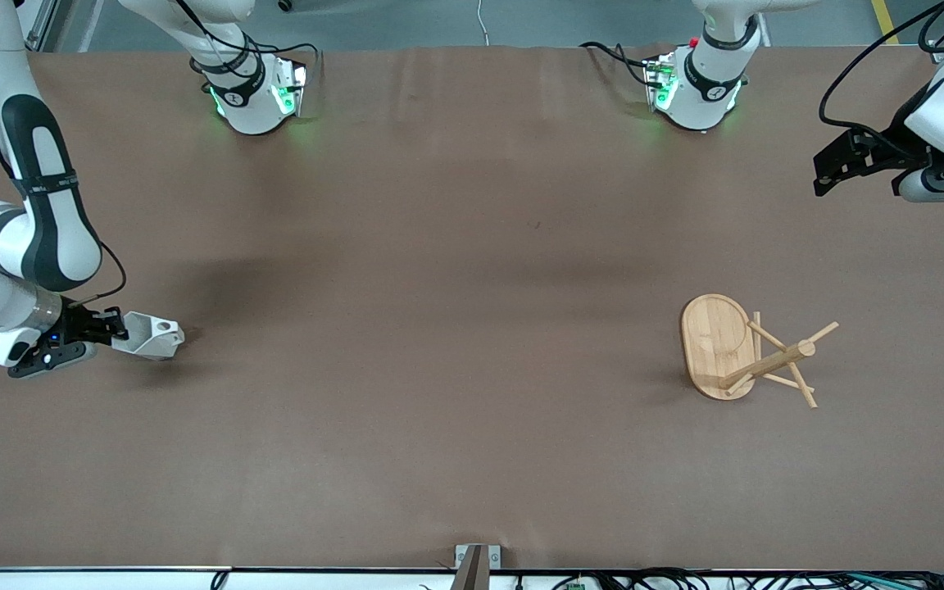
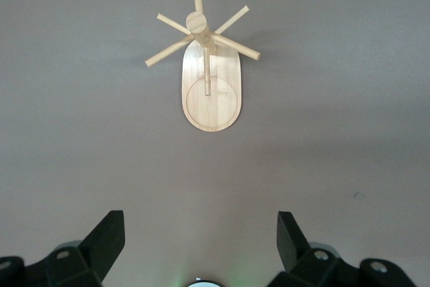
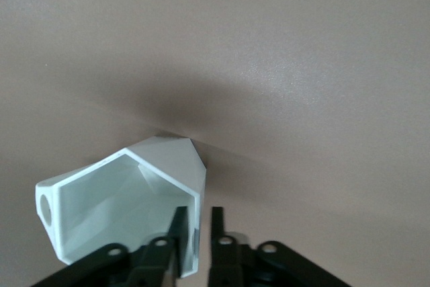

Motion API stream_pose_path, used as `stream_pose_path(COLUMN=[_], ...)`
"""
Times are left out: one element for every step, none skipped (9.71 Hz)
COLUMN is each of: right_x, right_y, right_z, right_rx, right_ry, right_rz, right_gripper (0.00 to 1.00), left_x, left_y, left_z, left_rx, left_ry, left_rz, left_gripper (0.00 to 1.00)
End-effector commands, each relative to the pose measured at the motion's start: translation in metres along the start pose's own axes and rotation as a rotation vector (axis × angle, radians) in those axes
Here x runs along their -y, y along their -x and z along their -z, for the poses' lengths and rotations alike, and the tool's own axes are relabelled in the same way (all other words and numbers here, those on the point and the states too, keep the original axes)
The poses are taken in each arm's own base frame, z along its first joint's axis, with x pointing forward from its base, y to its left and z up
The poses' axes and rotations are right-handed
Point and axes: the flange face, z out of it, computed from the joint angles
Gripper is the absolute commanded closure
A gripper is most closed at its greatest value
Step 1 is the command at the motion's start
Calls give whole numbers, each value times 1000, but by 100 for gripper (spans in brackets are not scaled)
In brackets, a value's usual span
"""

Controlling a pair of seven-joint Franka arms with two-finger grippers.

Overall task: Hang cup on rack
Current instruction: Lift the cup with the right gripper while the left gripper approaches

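The white faceted cup [image 1: 152, 336] stands upright on the table near the right arm's end, its mouth toward my right gripper [image 1: 121, 326]. In the right wrist view the cup [image 3: 114, 199] shows its open inside, and the right gripper [image 3: 197, 213] straddles its rim wall, one finger inside and one outside. A narrow gap shows by the outer finger, so the jaws are not closed on the wall. The bamboo rack [image 1: 714, 344] stands upright toward the left arm's end and also shows in the left wrist view [image 2: 209, 99]. My left gripper [image 1: 837, 164] waits open and empty, high over the table's end, also seen in its wrist view [image 2: 201, 223].
The table is covered with a brown cloth [image 1: 456, 328]. The two arm bases [image 1: 251, 98] [image 1: 697, 90] stand along the table's edge farthest from the front camera. A small metal bracket [image 1: 476, 557] sits at the edge nearest that camera.
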Motion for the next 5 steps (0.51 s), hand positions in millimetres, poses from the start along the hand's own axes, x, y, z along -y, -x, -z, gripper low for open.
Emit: stream_pose_path(right_x=[2,5,10,17,28], right_y=[2,1,1,-2,-11], right_z=[-2,0,8,31,55], right_rx=[-10,-8,1,-9,-13], right_ry=[-15,-20,-48,-97,-142], right_rz=[12,14,10,-5,-2], right_gripper=[100,100,100,100,100], left_x=[-3,-2,-3,-1,-2], left_y=[-4,-4,-4,-5,-4], left_z=[-13,-13,-14,-14,-14], left_rx=[40,40,42,42,42], left_ry=[12,13,12,12,12], left_rz=[-9,-7,-9,-6,-7], left_gripper=[0,0,0,0,0])
